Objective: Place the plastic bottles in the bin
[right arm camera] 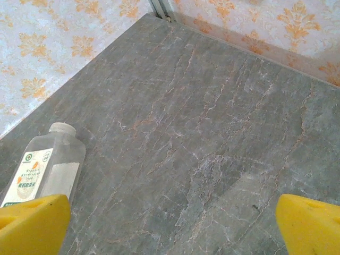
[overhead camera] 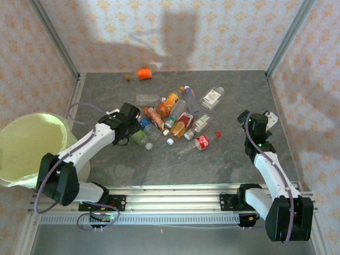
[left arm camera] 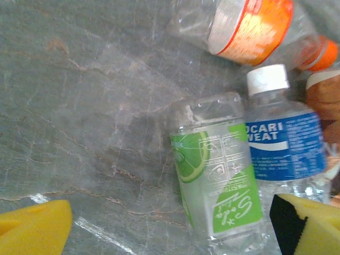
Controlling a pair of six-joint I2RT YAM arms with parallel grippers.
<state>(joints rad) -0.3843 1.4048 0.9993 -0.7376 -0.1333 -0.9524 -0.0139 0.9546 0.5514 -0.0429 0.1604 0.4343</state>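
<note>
Hardly anything looks done: the plastic bottles (overhead camera: 175,119), about a dozen, lie in a loose heap at the middle of the overhead view. One orange-labelled bottle (overhead camera: 142,73) lies apart near the top edge. The bin (overhead camera: 16,139) stands at the far left, and I can't make out a bottle inside it. The left gripper (left arm camera: 170,228) is spread wide at the heap's left edge, its yellow fingers (left arm camera: 32,228) either side of a green-labelled bottle (left arm camera: 218,175) and not closed on it. That label shows a lime slice and white script I can't read. Touching it on the right, a blue label (left arm camera: 287,146) reads "OCARI WEAT", surely Pocari Sweat. The right gripper (right arm camera: 170,228) gapes empty over bare table. A square white-capped bottle (right arm camera: 45,170) lies at lower left, its print too small to read.
</note>
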